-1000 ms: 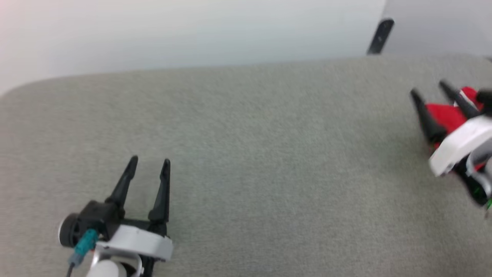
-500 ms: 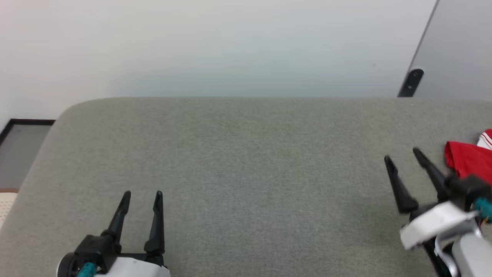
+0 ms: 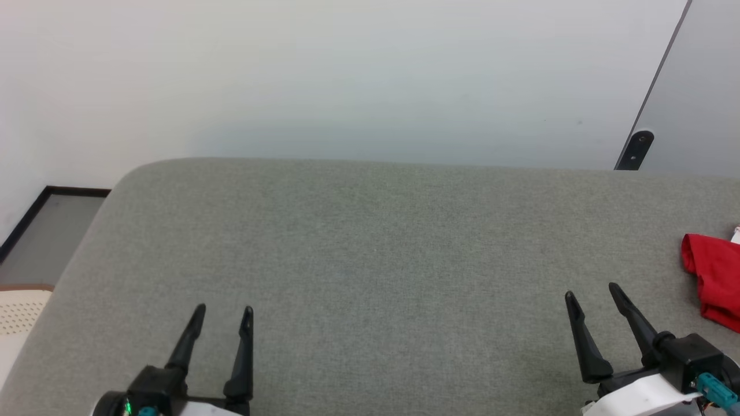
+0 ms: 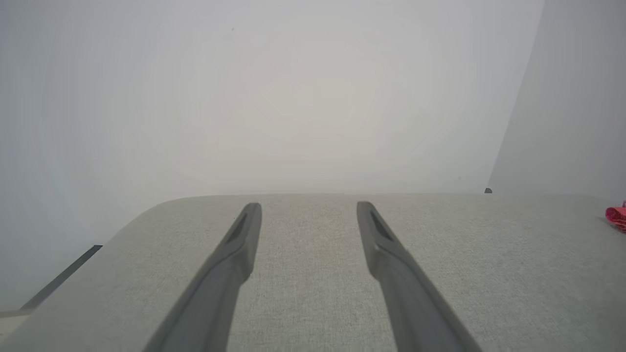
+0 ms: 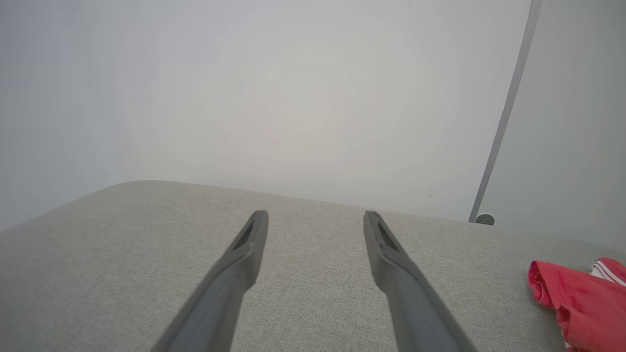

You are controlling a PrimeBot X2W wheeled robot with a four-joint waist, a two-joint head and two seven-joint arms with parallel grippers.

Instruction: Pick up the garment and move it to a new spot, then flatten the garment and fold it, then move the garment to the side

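We see the shirt [image 3: 714,277] lying folded on the grey cushion [image 3: 370,242], at the far right of the head view and cut off by the frame edge. Its visible red part runs lengthwise from far to near. A scrap of white striped trim shows at its far end, so that end points towards the wall [image 3: 347,75]. We cannot tell its full long axis, since much of it lies out of frame.

Our right gripper [image 3: 591,290] hovers near the shirt, to its left and clear of it, with jaws spread wide and nothing between them. In the right wrist view the shirt sits beside the right finger, not touching.

Our left gripper [image 3: 224,309] is well apart from it over bare cushion, with jaws likewise wide and nothing in them.
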